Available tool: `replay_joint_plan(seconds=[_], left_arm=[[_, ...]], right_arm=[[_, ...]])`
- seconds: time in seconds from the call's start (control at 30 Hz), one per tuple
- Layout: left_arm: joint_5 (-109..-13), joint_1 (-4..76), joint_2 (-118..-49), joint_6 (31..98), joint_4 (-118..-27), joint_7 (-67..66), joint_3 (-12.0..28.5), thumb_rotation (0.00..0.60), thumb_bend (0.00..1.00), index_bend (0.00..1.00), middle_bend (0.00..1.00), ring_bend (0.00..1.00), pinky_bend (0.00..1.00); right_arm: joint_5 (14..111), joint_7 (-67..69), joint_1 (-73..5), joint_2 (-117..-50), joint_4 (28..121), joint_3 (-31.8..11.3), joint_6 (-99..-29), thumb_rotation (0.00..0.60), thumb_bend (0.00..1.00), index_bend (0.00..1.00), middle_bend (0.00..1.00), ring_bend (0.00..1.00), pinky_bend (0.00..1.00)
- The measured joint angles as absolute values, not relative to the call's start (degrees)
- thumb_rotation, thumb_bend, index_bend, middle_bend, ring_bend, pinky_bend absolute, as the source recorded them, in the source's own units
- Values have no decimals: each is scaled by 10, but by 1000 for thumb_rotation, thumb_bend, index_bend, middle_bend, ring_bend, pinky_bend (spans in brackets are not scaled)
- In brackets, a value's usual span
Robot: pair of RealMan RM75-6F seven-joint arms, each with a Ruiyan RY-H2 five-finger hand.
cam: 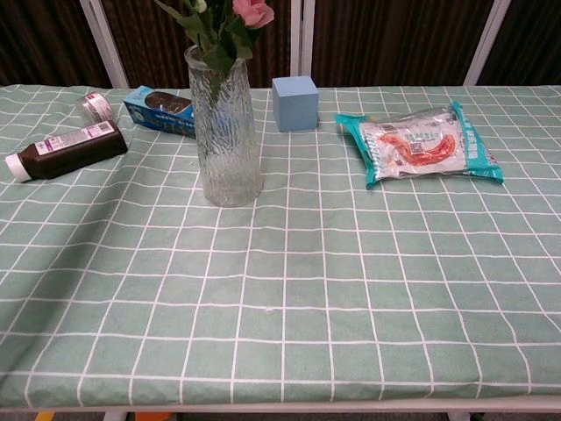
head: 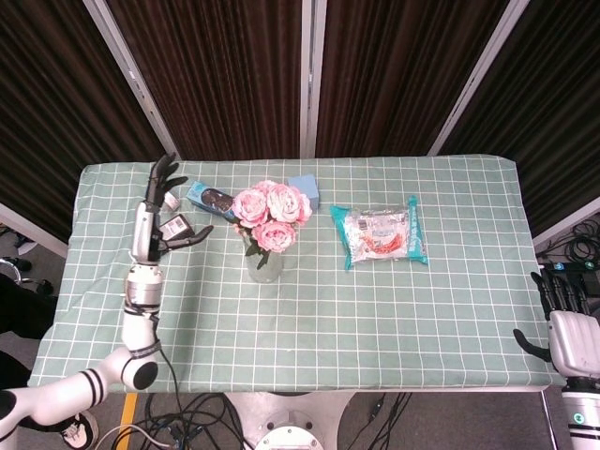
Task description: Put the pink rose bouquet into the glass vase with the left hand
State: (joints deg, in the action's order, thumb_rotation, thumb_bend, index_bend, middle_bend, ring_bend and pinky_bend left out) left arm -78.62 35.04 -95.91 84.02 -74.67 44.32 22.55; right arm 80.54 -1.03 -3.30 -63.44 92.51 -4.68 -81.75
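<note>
A: Left hand (head: 157, 208): raised over the table's left end, fingers spread, holding nothing; it hangs above a dark brown bottle (cam: 63, 150) that lies on its side. Right hand (head: 566, 328): off the table's near right corner, fingers apart as far as the head view shows, nothing in it.

B: And the roses?

A: The pink rose bouquet (head: 269, 214) stands in the glass vase (cam: 224, 128), stems down inside, blooms fanned above the rim. The vase is upright on the checked cloth (cam: 351, 289), well apart from the left hand.

B: Which step, then?

A: The placing looks done; what remains, by my reading, is only to draw the left arm clear without brushing the bottle or the blue snack box (cam: 159, 110) (both lie between hand and vase).

B: Appearance of the bouquet?

A: Full pink heads, green leaves, leaning a little off upright
</note>
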Motion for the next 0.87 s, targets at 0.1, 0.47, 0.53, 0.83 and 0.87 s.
replay_joint_plan(seconds=[0.1, 0.47, 0.53, 0.83, 0.87], left_arm=[[-792, 325, -924, 853, -744, 414, 213, 600, 43, 34, 47, 80, 225], [-828, 207, -817, 912, -774, 129, 103, 600, 86, 88, 69, 80, 206], [-838, 179, -793, 921, -792, 55, 69, 600, 86, 89, 81, 81, 221], [-890, 48, -735, 975, -830, -140, -55, 600, 88, 89, 81, 81, 229], [-894, 42, -735, 982, -825, -141, -57, 600, 88, 89, 82, 81, 228]], right_arm=[[812, -10, -31, -633, 926, -44, -822, 600, 147, 0, 0, 0, 0], [858, 3, -8, -620, 939, -28, -873, 600, 148, 0, 0, 0, 0], [864, 5, -5, -623, 936, -22, -873, 600, 148, 0, 0, 0, 0], [871, -5, 1, -667, 886, -12, -875, 600, 147, 0, 0, 0, 0], [871, -7, 2, -673, 880, -12, -876, 600, 147, 0, 0, 0, 0]])
